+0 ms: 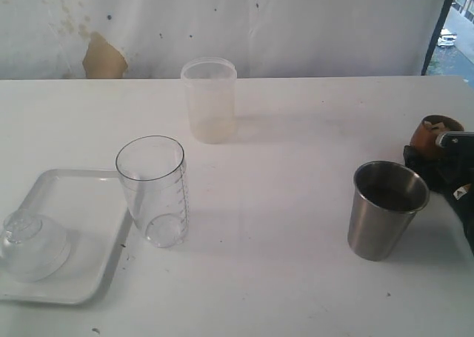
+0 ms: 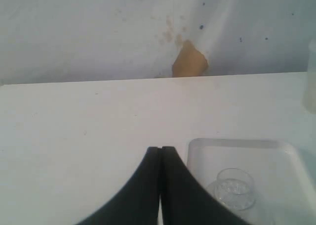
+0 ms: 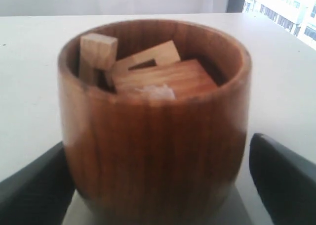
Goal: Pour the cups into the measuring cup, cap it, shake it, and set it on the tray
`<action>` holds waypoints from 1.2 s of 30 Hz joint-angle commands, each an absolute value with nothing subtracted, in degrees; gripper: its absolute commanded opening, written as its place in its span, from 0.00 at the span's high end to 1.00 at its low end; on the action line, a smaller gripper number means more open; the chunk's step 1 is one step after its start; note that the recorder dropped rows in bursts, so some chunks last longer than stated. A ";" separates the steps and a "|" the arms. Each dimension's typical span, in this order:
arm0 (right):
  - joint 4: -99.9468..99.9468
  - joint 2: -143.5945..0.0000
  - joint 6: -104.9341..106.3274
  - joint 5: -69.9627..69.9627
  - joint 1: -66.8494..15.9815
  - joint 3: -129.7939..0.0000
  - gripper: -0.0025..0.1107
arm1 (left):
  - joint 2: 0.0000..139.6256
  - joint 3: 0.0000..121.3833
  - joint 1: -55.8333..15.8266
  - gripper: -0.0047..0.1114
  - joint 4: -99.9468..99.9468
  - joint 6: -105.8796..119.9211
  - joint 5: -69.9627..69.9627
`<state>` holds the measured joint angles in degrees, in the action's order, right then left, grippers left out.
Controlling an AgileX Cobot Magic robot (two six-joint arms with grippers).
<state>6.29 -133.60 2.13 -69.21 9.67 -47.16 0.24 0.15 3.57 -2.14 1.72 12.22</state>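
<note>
At the right edge of the frame the rounded wooden cup [image 1: 435, 132], full of wood blocks, is straddled by the wide-open right tool [image 3: 158, 183], the left tool [image 2: 160, 151] is shut empty near the low-rimmed white tray [image 1: 81, 211] at lower left, and bare surface [image 1: 281, 204] is left between the clear measuring cup [image 1: 152, 192] and the steel cup [image 1: 386, 211].

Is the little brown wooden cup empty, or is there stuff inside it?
Not empty. The wooden cup stands upright with pale wooden blocks piled inside, reaching close to its rim.
</note>
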 commanded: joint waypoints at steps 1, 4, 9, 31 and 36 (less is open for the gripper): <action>6.39 -132.72 2.61 -69.96 9.96 -47.38 0.22 | 0.00 0.00 3.31 0.96 -1.77 1.73 11.94; 6.50 -132.26 2.61 -69.96 9.96 -47.38 0.22 | 0.00 0.00 3.31 0.96 -1.77 1.73 11.94; 6.28 -132.02 0.89 -69.96 9.96 -47.89 0.22 | 0.00 0.00 3.31 0.96 -1.77 1.73 11.94; 5.91 -132.25 -3.01 -69.96 9.96 -51.12 0.25 | 0.00 0.00 3.31 0.96 -1.77 1.73 11.94; 6.33 -132.86 -3.15 -67.34 9.73 -53.65 0.27 | 0.00 0.00 3.31 0.96 -1.77 1.73 11.94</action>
